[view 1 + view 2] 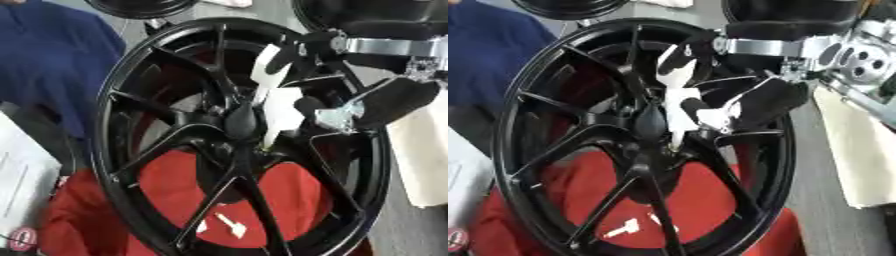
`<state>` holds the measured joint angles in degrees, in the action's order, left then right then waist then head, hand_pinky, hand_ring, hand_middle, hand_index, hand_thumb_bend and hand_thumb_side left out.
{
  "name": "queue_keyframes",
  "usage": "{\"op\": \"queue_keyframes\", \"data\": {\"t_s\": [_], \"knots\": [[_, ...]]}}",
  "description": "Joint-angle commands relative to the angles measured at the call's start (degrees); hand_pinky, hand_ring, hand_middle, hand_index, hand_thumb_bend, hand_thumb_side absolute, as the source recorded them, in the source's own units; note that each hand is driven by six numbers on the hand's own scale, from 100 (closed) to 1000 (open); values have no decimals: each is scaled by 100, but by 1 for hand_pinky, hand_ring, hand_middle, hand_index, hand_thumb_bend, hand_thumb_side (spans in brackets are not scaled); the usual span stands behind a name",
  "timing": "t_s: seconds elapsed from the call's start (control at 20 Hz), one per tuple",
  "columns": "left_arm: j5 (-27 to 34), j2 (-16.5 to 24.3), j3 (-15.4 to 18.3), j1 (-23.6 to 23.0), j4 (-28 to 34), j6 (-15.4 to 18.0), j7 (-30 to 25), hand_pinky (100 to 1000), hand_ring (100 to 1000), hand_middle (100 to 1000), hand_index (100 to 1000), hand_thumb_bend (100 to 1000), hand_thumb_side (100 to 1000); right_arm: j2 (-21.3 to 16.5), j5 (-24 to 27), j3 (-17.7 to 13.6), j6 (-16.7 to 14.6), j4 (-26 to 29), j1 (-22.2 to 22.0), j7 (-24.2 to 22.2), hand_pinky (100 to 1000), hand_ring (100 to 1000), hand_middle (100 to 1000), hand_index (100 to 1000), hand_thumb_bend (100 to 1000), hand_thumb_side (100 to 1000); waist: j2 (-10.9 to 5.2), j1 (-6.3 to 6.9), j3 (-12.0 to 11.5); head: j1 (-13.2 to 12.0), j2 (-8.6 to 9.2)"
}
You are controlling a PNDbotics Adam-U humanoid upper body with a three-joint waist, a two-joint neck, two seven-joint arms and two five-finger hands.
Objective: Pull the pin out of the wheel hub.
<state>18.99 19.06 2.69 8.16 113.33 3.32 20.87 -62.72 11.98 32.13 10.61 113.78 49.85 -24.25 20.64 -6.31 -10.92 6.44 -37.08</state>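
A black multi-spoke wheel hub [175, 135] lies face up and fills both views, with red cloth under it. My right hand [767, 102] comes in from the upper right and reaches its centre. A white-covered finger [677, 60] and the black thumb [773, 97] close on a white tapered pin [677, 120]. The pin's narrow tip points down into a hole beside the dark centre cap [649, 122]. Whether the tip is still inside the hole is hard to tell. My left hand does not show.
Red cloth [297, 200] lies under the lower spokes, with a small white piece [232, 225] on it. Another black wheel [140, 7] sits at the top edge. White paper [17, 175] is at the left, pale cloth [424, 155] at the right.
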Motion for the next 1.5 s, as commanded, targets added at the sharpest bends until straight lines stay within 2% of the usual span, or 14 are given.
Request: {"op": "queue_keyframes", "data": {"t_s": [0.05, 0.7, 0.75, 0.95, 1.5], "knots": [[-22, 53, 14, 31, 126, -3, -6, 771, 707, 643, 697, 200, 739, -156, 45, -101, 15, 82, 48, -65, 803, 949, 867, 887, 100, 370, -74, 30, -2, -1, 79], [-23, 31, 1, 35, 126, -13, -22, 773, 708, 644, 697, 198, 742, -146, 44, -103, 102, 82, 38, -130, 804, 949, 861, 888, 100, 382, -48, 21, -5, -6, 103], [-23, 31, 2, 35, 126, -13, -23, 773, 708, 644, 697, 200, 741, -148, 37, -95, 108, 82, 35, -141, 814, 974, 867, 892, 100, 415, -45, 19, -10, -4, 102], [-26, 27, 0, 34, 126, -14, -29, 774, 708, 644, 697, 199, 742, -139, -33, -72, 180, 82, 26, -263, 816, 978, 865, 889, 100, 426, -26, 8, -25, 1, 109], [-35, 21, -5, 33, 126, -22, -35, 775, 709, 646, 697, 196, 746, -149, -93, -85, 243, 82, -3, -309, 810, 954, 835, 883, 100, 438, -10, -6, -12, -14, 80]]}}
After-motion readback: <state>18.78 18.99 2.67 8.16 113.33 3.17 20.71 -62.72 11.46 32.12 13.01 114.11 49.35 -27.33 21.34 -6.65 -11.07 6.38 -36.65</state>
